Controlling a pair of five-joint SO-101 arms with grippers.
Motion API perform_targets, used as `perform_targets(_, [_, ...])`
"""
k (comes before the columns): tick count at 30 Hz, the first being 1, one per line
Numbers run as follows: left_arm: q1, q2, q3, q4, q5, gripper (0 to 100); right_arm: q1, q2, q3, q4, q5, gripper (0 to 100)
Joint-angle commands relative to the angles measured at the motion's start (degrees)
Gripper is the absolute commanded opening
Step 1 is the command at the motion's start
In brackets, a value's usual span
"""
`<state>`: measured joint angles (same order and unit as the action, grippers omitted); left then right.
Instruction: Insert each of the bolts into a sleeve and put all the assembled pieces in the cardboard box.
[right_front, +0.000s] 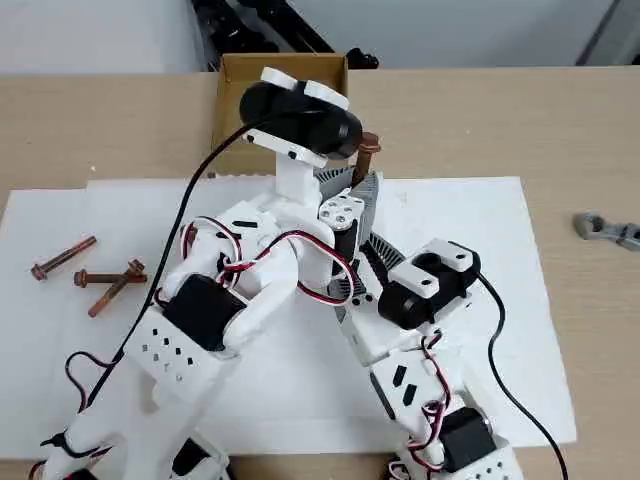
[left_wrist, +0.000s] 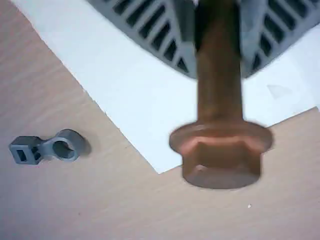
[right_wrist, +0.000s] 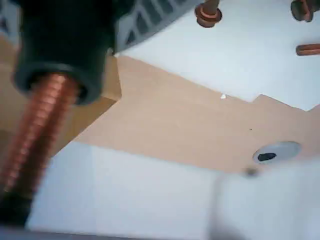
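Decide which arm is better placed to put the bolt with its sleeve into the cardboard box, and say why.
Left, probably: the left gripper grips the bolt right beside the cardboard box, while the right arm sits farther back.

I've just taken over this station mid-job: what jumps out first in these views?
A copper bolt looms in the left wrist view, clamped in the left tool over the white sheet's edge. In the right wrist view a black sleeve has a threaded shank poking out. From above, the arms meet beside the cardboard box.
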<state>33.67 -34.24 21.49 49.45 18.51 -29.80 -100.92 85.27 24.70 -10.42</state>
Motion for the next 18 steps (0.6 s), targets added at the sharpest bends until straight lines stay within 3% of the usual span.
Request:
perform_targets(1, [-0.4, -0.7, -0.2, -0.2, -0.3, 0, -0.2, -0.8, -0.7, -1.2, -0.3, 0.3])
perform_targets(18, [1.2, -8.5, 4.5, 4.2, -0.3, 0, -0.2, -0.4, -0.9, -1.5, -0.3, 0.3])
